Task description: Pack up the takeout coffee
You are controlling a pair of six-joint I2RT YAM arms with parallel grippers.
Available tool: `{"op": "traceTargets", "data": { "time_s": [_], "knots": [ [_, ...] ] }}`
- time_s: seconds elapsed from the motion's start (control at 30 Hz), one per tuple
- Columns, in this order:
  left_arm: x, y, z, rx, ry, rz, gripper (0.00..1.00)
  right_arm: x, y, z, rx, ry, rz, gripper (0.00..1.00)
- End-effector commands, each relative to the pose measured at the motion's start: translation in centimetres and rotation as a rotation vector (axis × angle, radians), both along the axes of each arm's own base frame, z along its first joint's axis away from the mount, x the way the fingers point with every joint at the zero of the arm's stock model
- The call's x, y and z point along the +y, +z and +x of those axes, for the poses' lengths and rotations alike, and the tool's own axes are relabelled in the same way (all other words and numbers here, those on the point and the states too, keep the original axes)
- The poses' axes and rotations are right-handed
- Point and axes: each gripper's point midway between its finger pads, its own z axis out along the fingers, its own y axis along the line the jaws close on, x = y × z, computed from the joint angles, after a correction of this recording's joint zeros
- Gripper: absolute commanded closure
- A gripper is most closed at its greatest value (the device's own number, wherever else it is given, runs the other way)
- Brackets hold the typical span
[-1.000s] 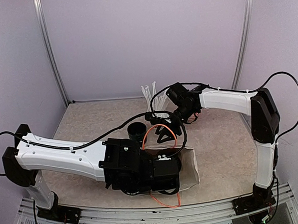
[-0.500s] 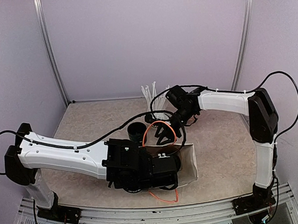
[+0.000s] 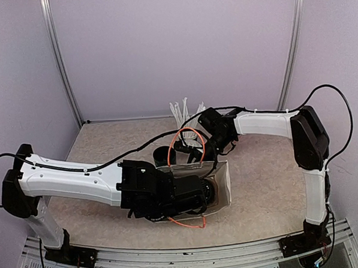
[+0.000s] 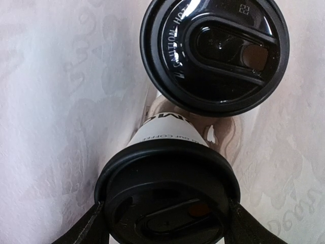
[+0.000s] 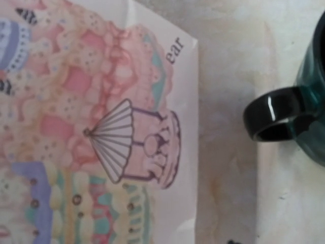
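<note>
Where the left gripper [image 4: 166,213] enters the bag, its two black fingers [image 4: 84,229] clamp opposite sides of the near white paper cup [image 4: 167,140], a small cup capped with a round black lid and printed with "COFFEE" lettering on its wall. The far white paper cup [image 4: 216,51], of the same type and capped with a glossy black lid with embossed lettering, sits just beyond the held cup. Whether the two cups touch cannot be determined.

Both cups are inside the white paper bag [image 3: 224,185], whose inner walls surround them in the left wrist view. The bag has orange cord handles [image 3: 188,139] and rests on the beige mottled table [image 3: 265,177], near the centre. Its outer face carries a pastel pink and teal carousel print. The bag stands upright.

The right gripper [image 3: 195,154] is at the far edge of the bag, beside the orange handles. Its fingers are partly apart.

A dark green glazed mug [image 5: 284,114] with a loop handle stands just beside the bag, at its far left. A black cup of white straws [image 3: 183,113] stands farther back, beyond the right gripper.
</note>
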Motion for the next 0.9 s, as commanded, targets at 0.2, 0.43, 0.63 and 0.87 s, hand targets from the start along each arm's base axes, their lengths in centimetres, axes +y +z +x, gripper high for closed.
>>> {"op": "traceTargets", "data": {
  "time_s": [0.2,0.43,0.63,0.87],
  "knots": [
    [-0.2,-0.4,0.4,0.108,-0.013,-0.075,0.39,0.2,-1.0,-1.3,0.075,0.024,-0.022,0.47],
    [-0.3,-0.7,-0.7,0.235,0.002,-0.095,0.39,-0.1,-1.1,-2.4,0.115,0.071,-0.015,0.47],
    [-0.9,-0.7,-1.6,0.307,0.023,-0.119,0.39,0.0,-0.8,-4.0,0.174,0.131,-0.004,0.47],
    [-1.1,-1.3,-3.3,0.423,0.044,-0.109,0.39,-0.1,-0.4,-6.1,0.217,0.196,-0.002,0.47]
  ]
}}
